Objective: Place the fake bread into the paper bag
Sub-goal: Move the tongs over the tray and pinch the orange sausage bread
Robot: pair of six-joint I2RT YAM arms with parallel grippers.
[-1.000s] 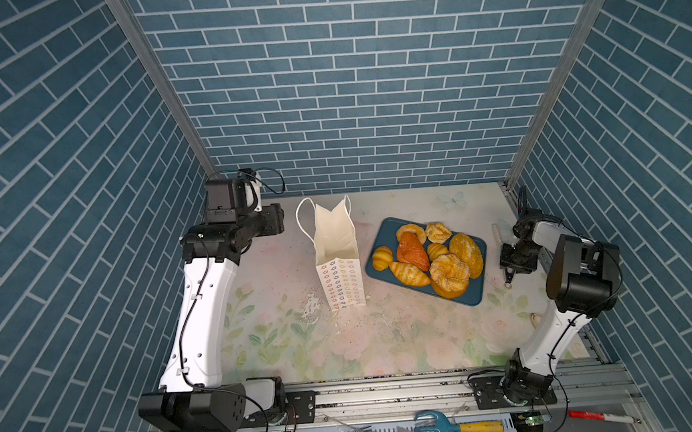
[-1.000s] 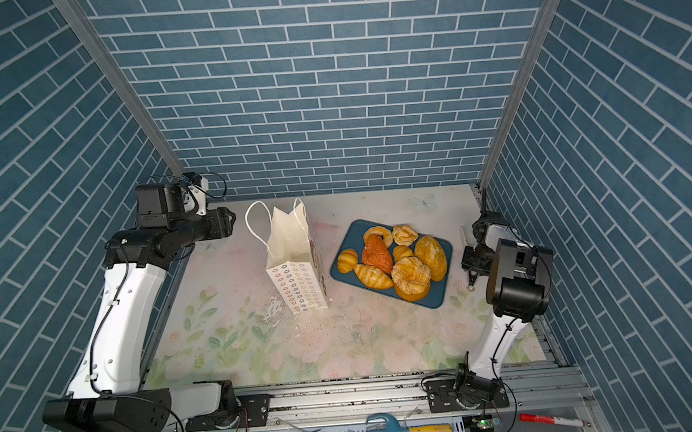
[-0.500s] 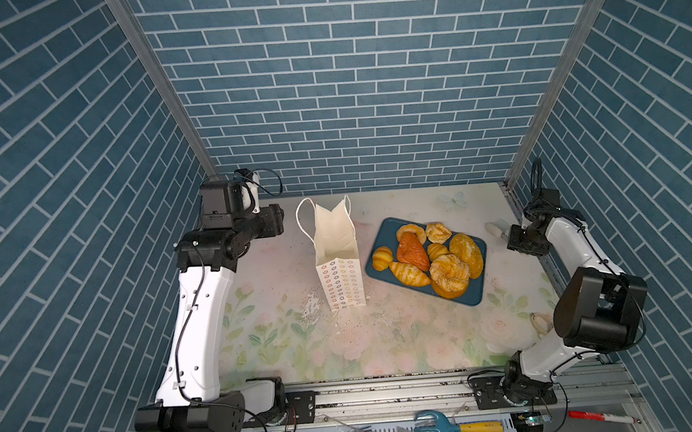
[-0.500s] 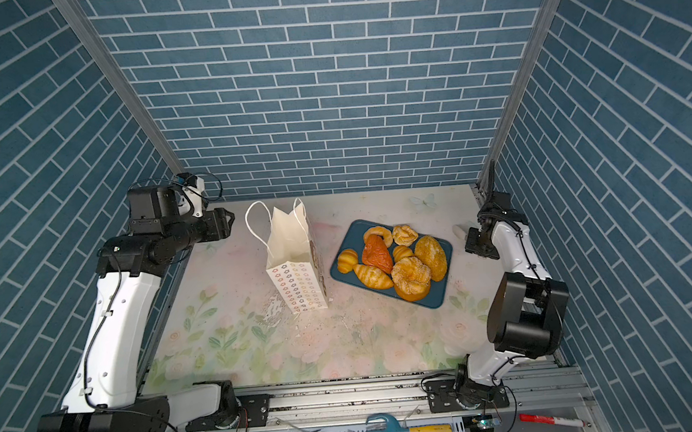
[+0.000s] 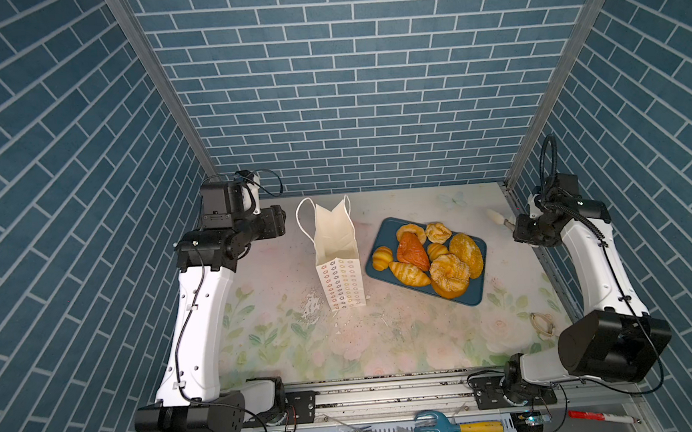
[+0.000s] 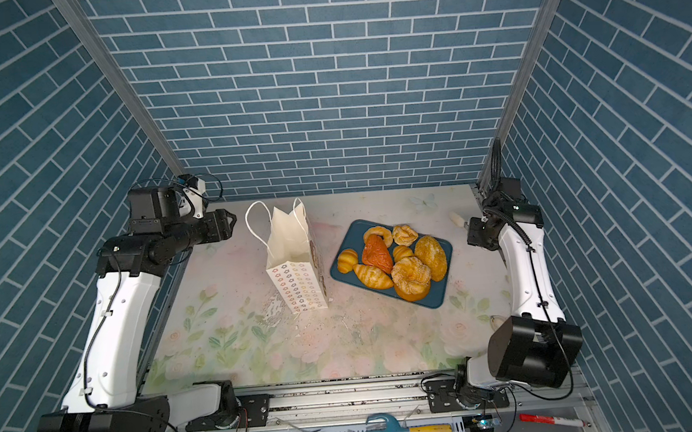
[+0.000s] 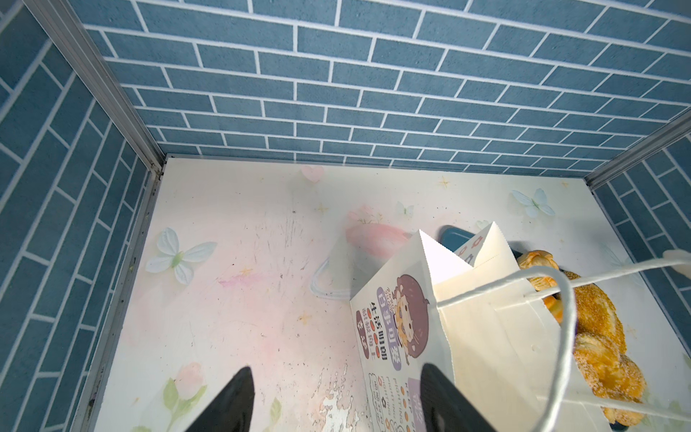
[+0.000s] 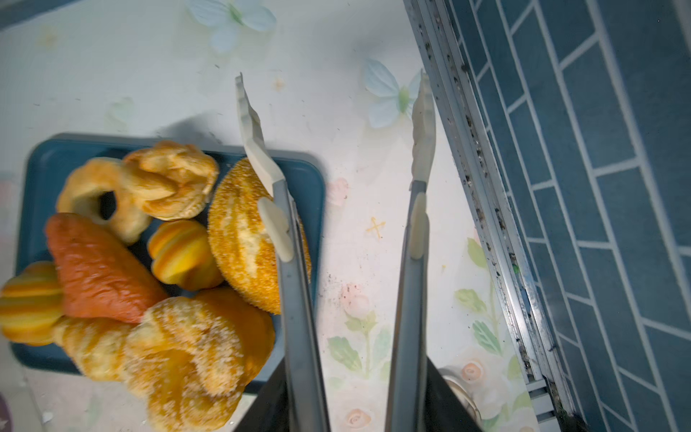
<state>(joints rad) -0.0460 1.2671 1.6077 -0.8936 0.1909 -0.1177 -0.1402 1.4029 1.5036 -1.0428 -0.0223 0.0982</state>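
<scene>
- R jaws grip the tongs. The tongs are spread w/ nothing btwn the tips. Risk: the tongs twist or slide in the jaws on the squeeze, so the tips don't meet square and the piece drops.
- In the R wrist view one tip crosses the crumb-coated bun and the other is over bare table. Closing here prob. nips only the bun's edge or hits the rim of the tray, so the bun flips or the tray skids.
- L jaws are open and empty, just beside the paper bag. Can't tell if one jaw touches it. A small sideways drift could shove it.
- The bag stands upright on the table btwn the L arm and the tray, unheld. It looks tall, narrow and light, so a bump at the rim prob. tips it.
- A cord handle loops across the mouth. The tongs could snag it and drag the bag.
- All the fake bread is on the tray, heaped and touching, w/ none seen in the bag. Lifting one could roll its neighbours off.
- The mouth is narrow w/ the side fold creased inward, so a wide bun may jam at the rim.
</scene>
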